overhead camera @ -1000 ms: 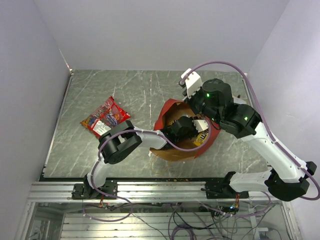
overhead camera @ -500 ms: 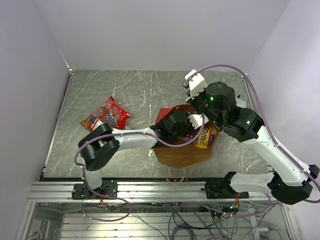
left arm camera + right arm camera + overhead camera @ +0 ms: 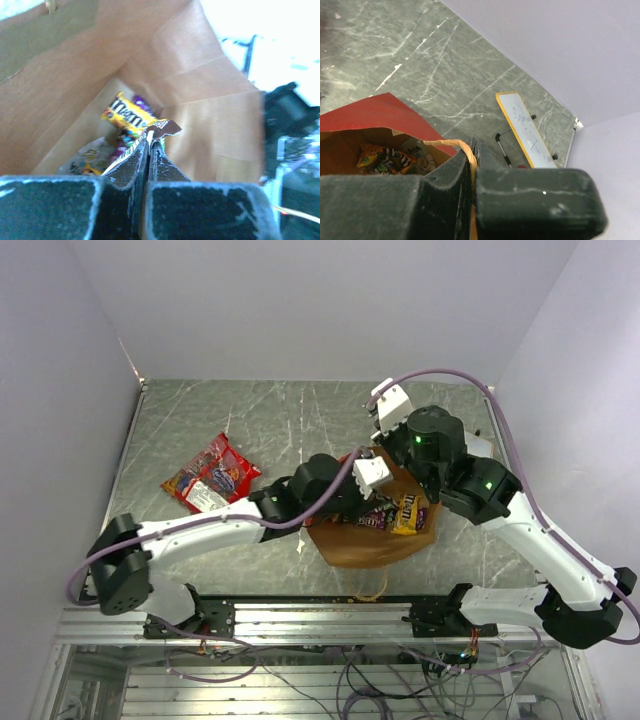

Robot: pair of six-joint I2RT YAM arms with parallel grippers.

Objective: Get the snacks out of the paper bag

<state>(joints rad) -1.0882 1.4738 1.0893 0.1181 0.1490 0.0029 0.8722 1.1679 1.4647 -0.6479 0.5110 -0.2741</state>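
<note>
left hand (image 3: 149, 146) inside paper bag (image 3: 210, 115), clamped on brown wrapper (image 3: 164, 128); yellow packet (image 3: 129, 114) deeper inside; right hand (image 3: 471, 155) pinching the bag's loop handle (image 3: 456, 144); red chip bag (image 3: 210, 476) on worktop (image 3: 260, 420), left of paper bag

Left tool (image 3: 150, 144) clamped — jaws together, brown wrapper (image 3: 165, 129) pinched

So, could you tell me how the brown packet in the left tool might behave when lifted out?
Probably floppy: the left tool pinches the brown packet only by its thin edge, so it should dangle. Its film looks glossy, so it might slide free. It is likely light for its size.
</note>
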